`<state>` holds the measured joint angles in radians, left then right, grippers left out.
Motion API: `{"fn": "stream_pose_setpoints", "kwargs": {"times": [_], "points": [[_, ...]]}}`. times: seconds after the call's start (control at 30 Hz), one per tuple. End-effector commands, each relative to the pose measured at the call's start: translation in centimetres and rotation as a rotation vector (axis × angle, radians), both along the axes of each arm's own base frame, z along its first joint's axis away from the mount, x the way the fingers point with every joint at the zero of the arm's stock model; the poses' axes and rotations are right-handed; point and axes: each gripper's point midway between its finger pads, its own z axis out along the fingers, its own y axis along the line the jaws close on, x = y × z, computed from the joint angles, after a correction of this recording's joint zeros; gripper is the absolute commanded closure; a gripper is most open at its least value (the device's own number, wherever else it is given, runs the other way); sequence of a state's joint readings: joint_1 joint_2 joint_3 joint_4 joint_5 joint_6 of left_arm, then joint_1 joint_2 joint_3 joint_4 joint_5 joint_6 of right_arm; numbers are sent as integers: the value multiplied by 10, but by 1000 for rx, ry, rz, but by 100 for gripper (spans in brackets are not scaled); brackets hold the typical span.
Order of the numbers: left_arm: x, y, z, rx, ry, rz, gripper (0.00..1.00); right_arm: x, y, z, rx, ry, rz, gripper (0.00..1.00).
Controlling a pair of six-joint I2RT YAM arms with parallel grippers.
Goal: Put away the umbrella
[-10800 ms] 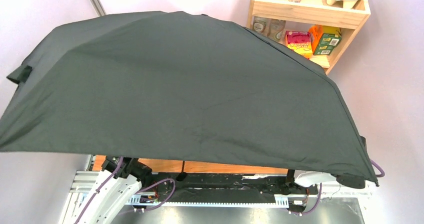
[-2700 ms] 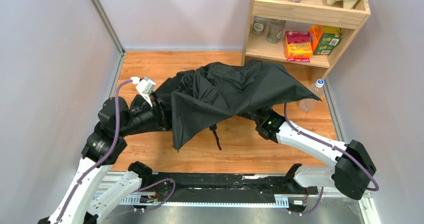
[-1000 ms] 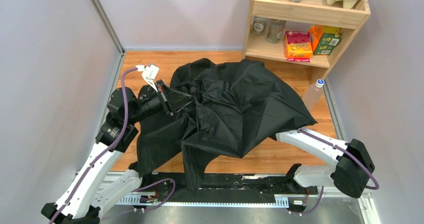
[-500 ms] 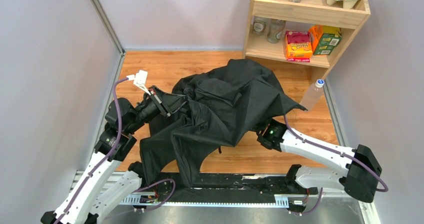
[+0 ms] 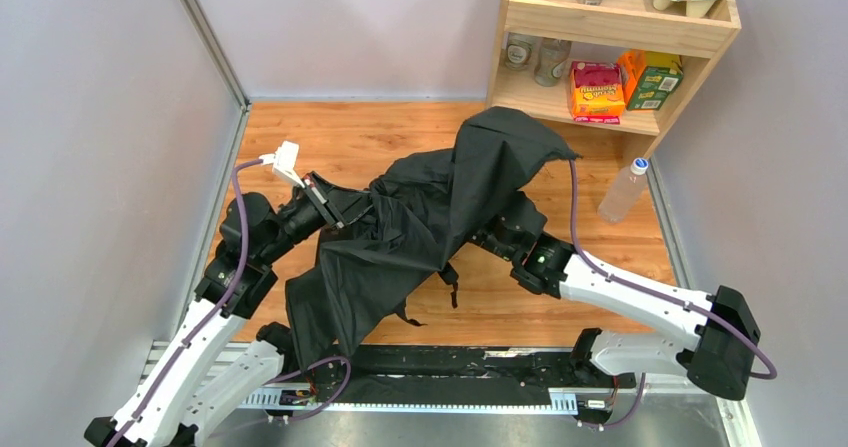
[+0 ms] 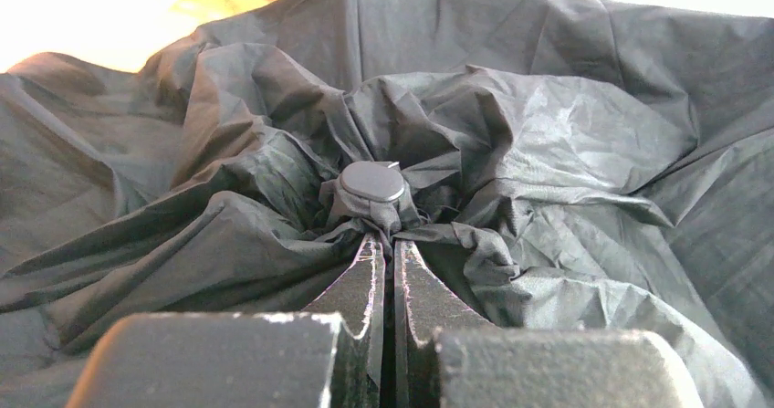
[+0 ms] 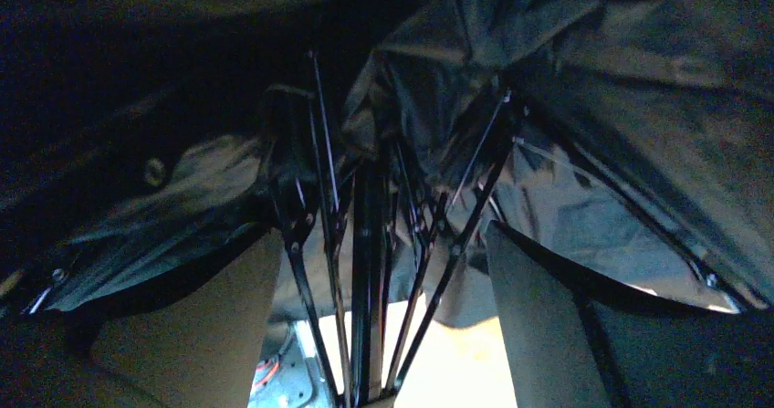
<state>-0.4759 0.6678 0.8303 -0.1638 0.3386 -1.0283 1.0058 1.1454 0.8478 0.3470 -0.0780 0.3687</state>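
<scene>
The umbrella [image 5: 420, 217] is folded in, its black fabric bunched and hanging slantwise over the wooden table, one flap raised toward the shelf. My left gripper [image 5: 340, 205] is shut on the fabric at the canopy's top. In the left wrist view the round cap [image 6: 372, 182] sits just past the pinched left gripper [image 6: 384, 242]. My right gripper [image 5: 497, 235] is under the canopy and open. Seen from the right wrist, the right gripper [image 7: 381, 233] straddles the thin shaft [image 7: 367, 271] and the folded ribs [image 7: 456, 235] without touching them. A strap [image 5: 450, 279] dangles below. The handle is hidden.
A wooden shelf [image 5: 610, 29] with boxes and jars stands at the back right, close to the raised flap. A clear plastic bottle [image 5: 622, 189] stands on the table [image 5: 330, 132] beside the shelf. Grey walls close in both sides.
My right gripper has opened from a narrow hold to wide around the shaft. The canopy has drawn into a narrower bundle, its far flap lifted toward the shelf. The left grip has closed on the fabric.
</scene>
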Motion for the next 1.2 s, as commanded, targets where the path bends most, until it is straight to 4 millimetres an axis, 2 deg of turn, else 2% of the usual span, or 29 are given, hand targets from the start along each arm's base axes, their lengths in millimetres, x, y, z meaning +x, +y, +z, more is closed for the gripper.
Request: {"fn": "stream_pose_setpoints", "kwargs": {"times": [0.0,0.07,0.2,0.37,0.43,0.47,0.5,0.53,0.57,0.67,0.7,0.73,0.77,0.8,0.83,0.87,0.9,1.03,1.13,1.17], "points": [[-13,-1,21,-33,-82,-46,100,10,13,45,91,-101,15,16],[-14,-5,20,-24,-84,-73,100,9,25,44,85,-104,64,22],[-22,-3,35,40,-188,-95,100,0,37,38,77,-92,146,60],[-30,10,58,87,-297,-57,100,-11,37,25,112,-87,206,85],[-35,12,62,109,-314,-61,80,-11,35,24,115,-81,196,94],[-35,16,64,130,-337,-45,60,-9,33,24,125,-78,192,99],[-38,19,63,147,-333,-35,52,-9,30,26,141,-80,192,100],[-39,27,67,162,-359,5,37,-10,26,25,162,-79,189,100],[-42,32,64,182,-352,20,33,-9,21,30,193,-89,184,100],[-53,59,67,216,-392,128,33,-9,7,32,260,-76,183,100],[-55,63,60,231,-375,143,32,-9,2,35,282,-78,188,100],[-61,73,62,216,-383,185,32,-13,-1,38,302,-84,202,100],[-59,76,50,225,-355,200,32,-15,-4,40,314,-89,213,100],[-68,81,54,182,-367,213,32,-17,-5,43,323,-84,225,100],[-68,79,45,170,-367,206,32,-21,-6,46,328,-87,247,100],[-72,73,49,130,-392,173,32,-26,-6,48,332,-88,271,100],[-68,67,39,109,-359,152,31,-29,-7,52,343,-92,288,100],[-53,43,29,45,-297,73,31,-41,-10,62,365,-101,339,100],[-43,30,37,17,-302,33,31,-47,-8,65,359,-99,380,100],[-40,20,37,9,-289,-15,31,-48,-7,66,364,-99,387,100]]}}
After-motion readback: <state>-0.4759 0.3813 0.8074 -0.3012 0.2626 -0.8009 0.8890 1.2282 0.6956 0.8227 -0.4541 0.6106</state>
